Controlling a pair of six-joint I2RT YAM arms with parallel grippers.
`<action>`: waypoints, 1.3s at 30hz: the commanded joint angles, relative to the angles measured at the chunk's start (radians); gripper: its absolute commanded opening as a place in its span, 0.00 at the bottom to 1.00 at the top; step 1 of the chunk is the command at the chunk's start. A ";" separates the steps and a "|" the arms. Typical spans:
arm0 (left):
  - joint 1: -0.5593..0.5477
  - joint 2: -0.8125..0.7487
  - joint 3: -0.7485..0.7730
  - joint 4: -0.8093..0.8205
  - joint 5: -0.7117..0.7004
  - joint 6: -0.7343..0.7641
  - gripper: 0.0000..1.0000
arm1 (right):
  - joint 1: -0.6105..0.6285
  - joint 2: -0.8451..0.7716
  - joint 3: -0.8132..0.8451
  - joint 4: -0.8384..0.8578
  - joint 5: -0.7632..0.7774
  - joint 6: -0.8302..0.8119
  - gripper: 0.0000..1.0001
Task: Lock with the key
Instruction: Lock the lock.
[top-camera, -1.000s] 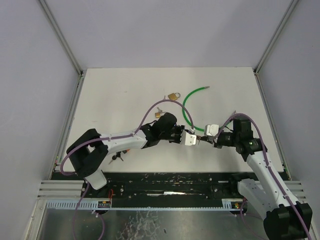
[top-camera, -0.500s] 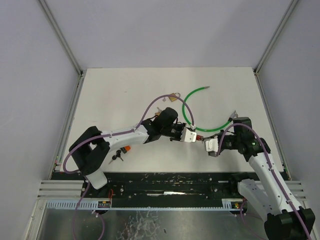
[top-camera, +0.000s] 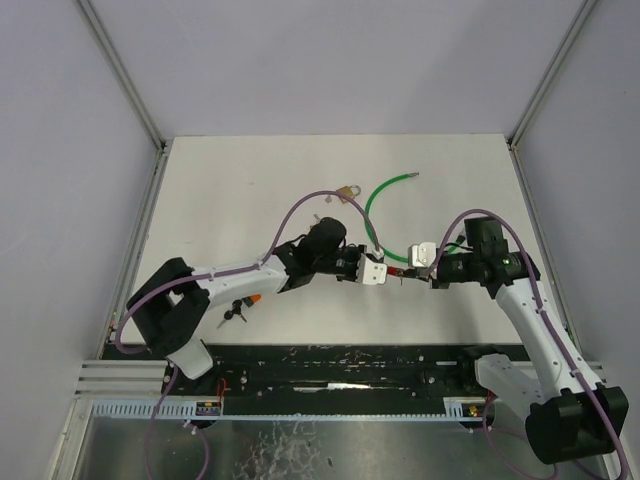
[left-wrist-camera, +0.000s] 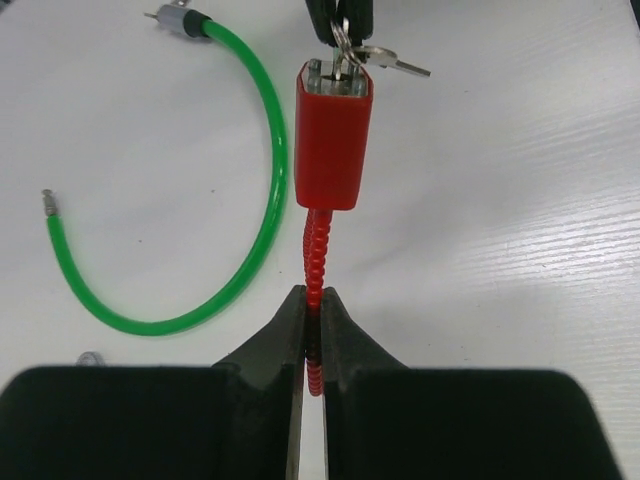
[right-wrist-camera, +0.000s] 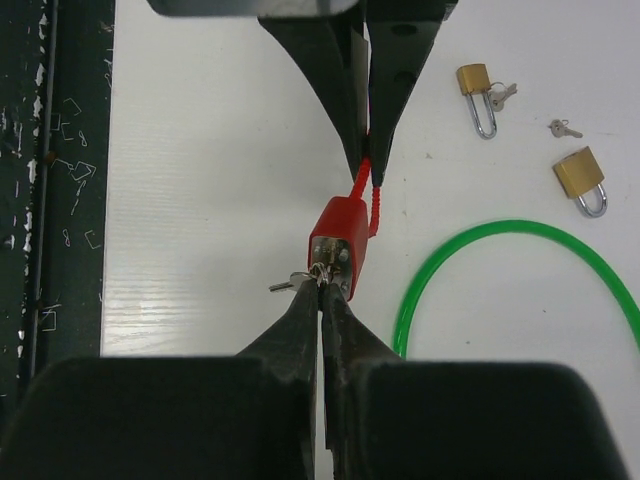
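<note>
**Item 1: red cable lock** (right-wrist-camera: 338, 235), one. I see a rectangular red body with a metal keyway face at one end and a ribbed red cable (left-wrist-camera: 316, 250) running out of the other. It is held between my two grippers, over the middle of the table (top-camera: 230, 190), near the front.
- My left gripper (left-wrist-camera: 312, 310) is clamped tight on the ribbed red cable, just behind the body.
- My right gripper (right-wrist-camera: 322, 290) is pinched closed on the key (right-wrist-camera: 322, 272) seated in the keyway.

**Item 2: keys at the lock**, two. One is the seated key; the other is a spare key (left-wrist-camera: 395, 65) that sticks out sideways beside it.

**Item 3: green cable** (right-wrist-camera: 500, 235), one. It lies in an open arc on the table, with a metal tip at one end and a grey and black lock barrel at the other.

**Item 4: brass padlocks**, two. The first padlock (right-wrist-camera: 477, 85) has keys lying against it. The second padlock (right-wrist-camera: 578, 175) is near it.

**Item 5: loose small key** (right-wrist-camera: 563, 128), one. It lies between the two padlocks.
</note>
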 joint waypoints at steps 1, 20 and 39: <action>0.013 -0.068 -0.076 0.144 -0.157 -0.001 0.00 | -0.008 -0.049 0.015 -0.046 0.008 0.006 0.00; 0.029 0.056 0.118 -0.225 0.069 0.108 0.00 | 0.108 -0.088 0.006 -0.112 0.230 -0.425 0.00; 0.074 -0.014 0.029 -0.079 0.110 0.049 0.00 | 0.103 -0.091 0.107 -0.133 0.255 -0.286 0.00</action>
